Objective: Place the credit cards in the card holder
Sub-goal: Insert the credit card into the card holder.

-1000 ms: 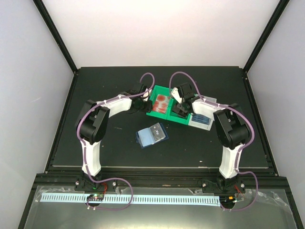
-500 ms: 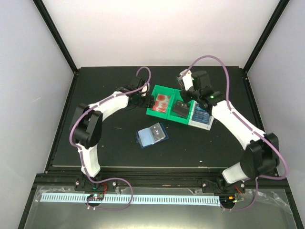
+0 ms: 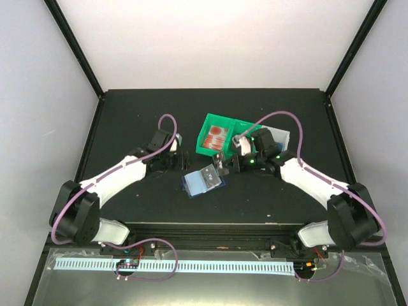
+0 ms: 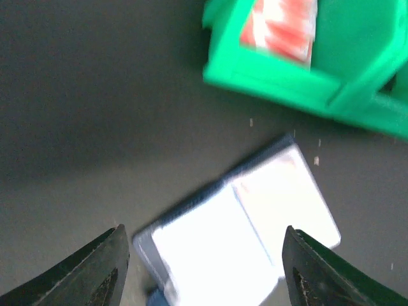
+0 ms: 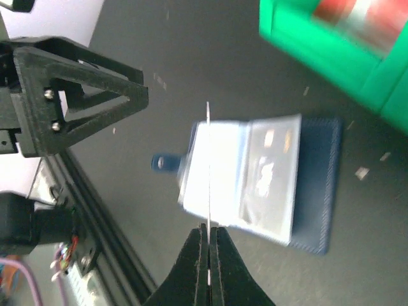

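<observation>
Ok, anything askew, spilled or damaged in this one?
Nothing stands out. The dark blue folding card holder lies open on the black table, and the right gripper pinches a thin card edge-on above it.

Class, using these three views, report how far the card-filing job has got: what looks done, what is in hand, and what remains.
Done: the card holder lies open on the table; whether its sleeves hold cards is unclear. In hand: the right claw pinches one card edge-on above it, while the open left claw hovers nearby. Left: slotting that card, then the red-and-white cards in the green tray.
</observation>
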Controlling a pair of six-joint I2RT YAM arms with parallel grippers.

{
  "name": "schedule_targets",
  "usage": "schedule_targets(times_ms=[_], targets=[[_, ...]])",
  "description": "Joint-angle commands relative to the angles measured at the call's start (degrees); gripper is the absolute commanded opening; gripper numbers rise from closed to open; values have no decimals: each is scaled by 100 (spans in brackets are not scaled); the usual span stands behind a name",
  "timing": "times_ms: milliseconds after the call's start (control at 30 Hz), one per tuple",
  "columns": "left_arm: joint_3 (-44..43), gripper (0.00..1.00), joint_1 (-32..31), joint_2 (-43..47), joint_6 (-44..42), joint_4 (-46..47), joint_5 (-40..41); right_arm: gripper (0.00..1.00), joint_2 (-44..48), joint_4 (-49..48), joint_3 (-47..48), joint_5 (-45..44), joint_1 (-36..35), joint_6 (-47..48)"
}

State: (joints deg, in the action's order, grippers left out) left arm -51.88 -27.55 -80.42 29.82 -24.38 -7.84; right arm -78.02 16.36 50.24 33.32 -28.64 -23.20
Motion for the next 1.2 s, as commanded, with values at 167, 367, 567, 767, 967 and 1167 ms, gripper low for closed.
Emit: schedule_targets(times_ms=[167,367,567,767,967,1167], targets=[[962,46,-345,74,581,874,-1249,1,-882,-1311,-594,864,-284,-1092],[869,35,-469,-441,701,1003,-1119,1,-1555,-1423,-190,845,-527,-1011],[930,30,-497,-579,797,780,-494,1,-2252,-1399,161,717,-726,-1073],[1069,30,-490,-711,795,800,-512,1,-2628,-1305,279,459,-846,-1185],[1182,30,-494,-738,813,848,-536,1,-2774,-1218,306,354,-977,-1226],[1348,30,-503,-740,879,929,-534,1,-2907,-1368,267,206,-1129,-1525]])
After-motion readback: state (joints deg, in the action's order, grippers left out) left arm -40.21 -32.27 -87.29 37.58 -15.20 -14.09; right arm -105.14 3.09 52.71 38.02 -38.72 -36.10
